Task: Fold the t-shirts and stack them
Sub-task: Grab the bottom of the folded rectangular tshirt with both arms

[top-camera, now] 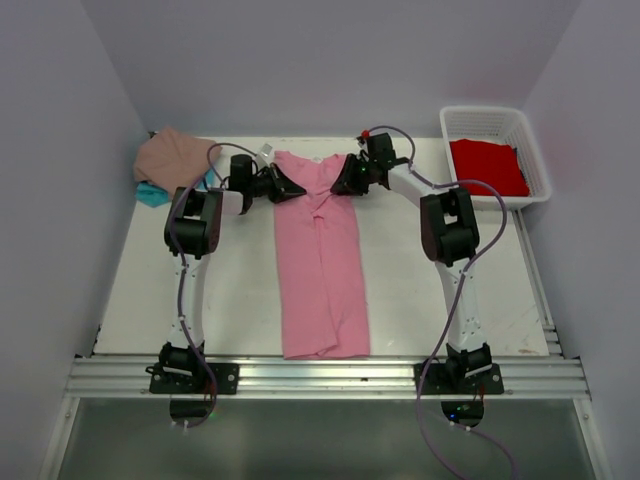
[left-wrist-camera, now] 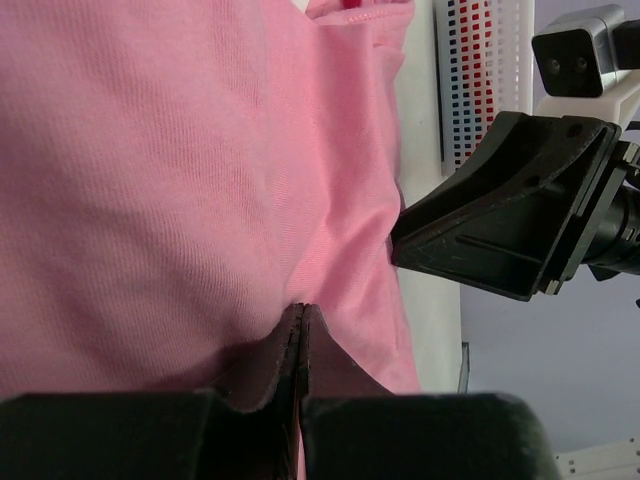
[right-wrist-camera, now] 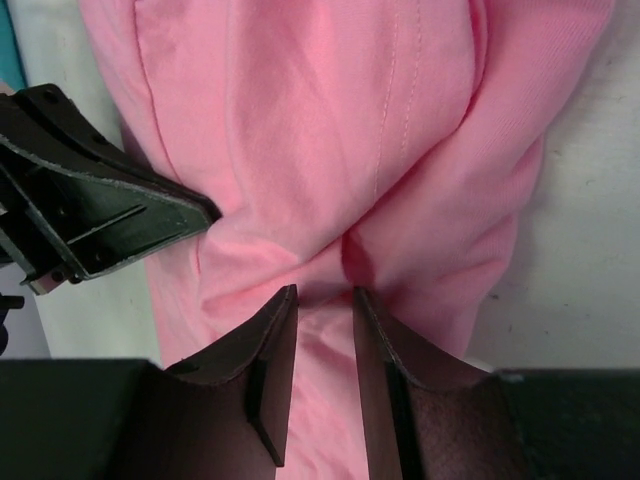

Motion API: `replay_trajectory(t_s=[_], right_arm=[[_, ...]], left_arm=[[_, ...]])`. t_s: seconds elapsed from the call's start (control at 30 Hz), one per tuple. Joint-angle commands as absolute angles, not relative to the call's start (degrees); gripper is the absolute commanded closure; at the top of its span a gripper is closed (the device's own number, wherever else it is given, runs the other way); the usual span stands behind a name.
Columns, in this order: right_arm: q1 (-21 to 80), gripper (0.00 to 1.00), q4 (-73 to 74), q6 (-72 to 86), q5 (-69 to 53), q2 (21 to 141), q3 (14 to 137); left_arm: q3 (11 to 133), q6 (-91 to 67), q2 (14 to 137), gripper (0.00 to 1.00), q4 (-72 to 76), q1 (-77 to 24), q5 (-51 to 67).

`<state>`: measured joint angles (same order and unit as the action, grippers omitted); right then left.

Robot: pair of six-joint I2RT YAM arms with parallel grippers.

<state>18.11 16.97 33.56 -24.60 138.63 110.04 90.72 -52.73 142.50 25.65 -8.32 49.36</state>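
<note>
Early in the task, seemingly: bright pink t-shirt (top-camera: 320, 270) laid down the middle of the surface (top-camera: 170, 300) as a long narrow strip, collar at the far end, cross folds not yet made. Left tool (left-wrist-camera: 300, 318) pressed together on a pucker of that cloth near the collar; right tool (right-wrist-camera: 325, 300) opposite, narrowly apart with pink in the gap, grip impossible to tell. Tan-pink t-shirt (top-camera: 172, 152) and teal t-shirt (top-camera: 150, 193) heaped unfolded at the far left corner, red t-shirt (top-camera: 488, 165) in the white basket (top-camera: 534, 150), no stack begun

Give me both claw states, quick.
Left claw: closed, tips pinching the bright pink t-shirt.
Right claw: slightly open at a bunched fold of the same t-shirt; fabric shows in the narrow gap, grip unclear.
</note>
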Motion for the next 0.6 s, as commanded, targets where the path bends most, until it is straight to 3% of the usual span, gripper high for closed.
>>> replay_trajectory(t_s=[0.0,0.33,0.57], right_arm=[[18.19,0.66,15.38,33.84,-27.16,133.07,108.99],[18.46,0.66,16.70,33.66,-27.16,136.66,112.23],[18.46,0.72,18.10,34.19,-27.16,141.32,117.85]], left_arm=[[89.47,-52.21,141.68,1.00,26.54,-7.03,49.04],[88.95,-52.73,141.42,1.00,27.25,-6.94,49.31],[88.59,-52.38,141.15,1.00,27.07,-6.50,49.66]])
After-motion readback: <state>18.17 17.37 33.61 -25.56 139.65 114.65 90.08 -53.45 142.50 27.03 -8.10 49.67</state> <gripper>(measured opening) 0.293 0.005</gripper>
